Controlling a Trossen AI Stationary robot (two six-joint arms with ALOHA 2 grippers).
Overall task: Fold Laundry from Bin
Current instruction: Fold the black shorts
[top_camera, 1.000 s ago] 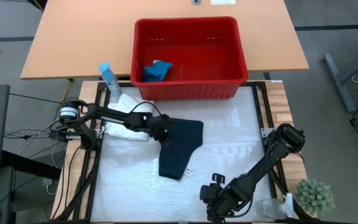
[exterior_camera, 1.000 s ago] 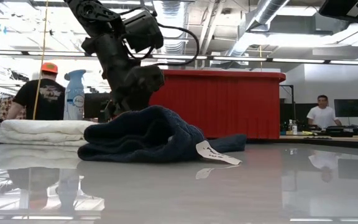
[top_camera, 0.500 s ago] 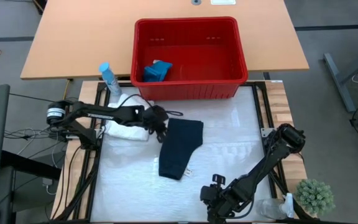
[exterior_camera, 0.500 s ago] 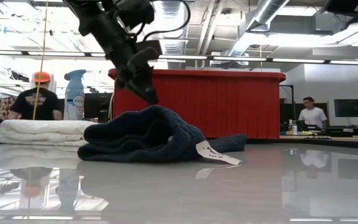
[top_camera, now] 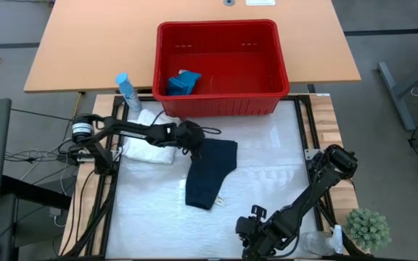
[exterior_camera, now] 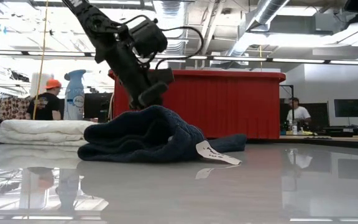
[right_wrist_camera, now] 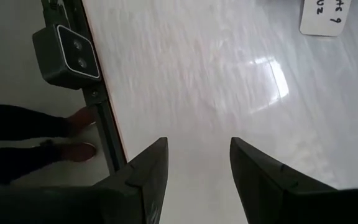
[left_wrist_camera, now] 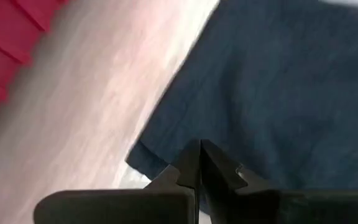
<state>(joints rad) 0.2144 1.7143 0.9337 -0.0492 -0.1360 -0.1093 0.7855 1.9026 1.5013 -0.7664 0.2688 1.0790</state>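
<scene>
The left gripper [top_camera: 192, 140] hangs over the upper left corner of the dark navy garment [top_camera: 210, 172], its two fingers [left_wrist_camera: 199, 163] pressed together with nothing between them. In the left wrist view the cloth's corner lies just beyond the fingertips, and in the low view the gripper [exterior_camera: 149, 98] sits just above the hump of the navy pile [exterior_camera: 146, 135] — whether it touches the cloth cannot be told. The garment lies folded lengthwise on the white table top [top_camera: 267, 167], a small white tag [exterior_camera: 215, 153] sticking out at its near end. A folded white lacy cloth [top_camera: 148, 142] rests just left of it, under the left arm. The red bin [top_camera: 218, 67] stands behind, holding a small teal-blue cloth [top_camera: 182, 82] in its left part. The right gripper [top_camera: 252, 243] waits at the table's front edge, well apart from the laundry, fingers [right_wrist_camera: 149, 171] spread and empty.
</scene>
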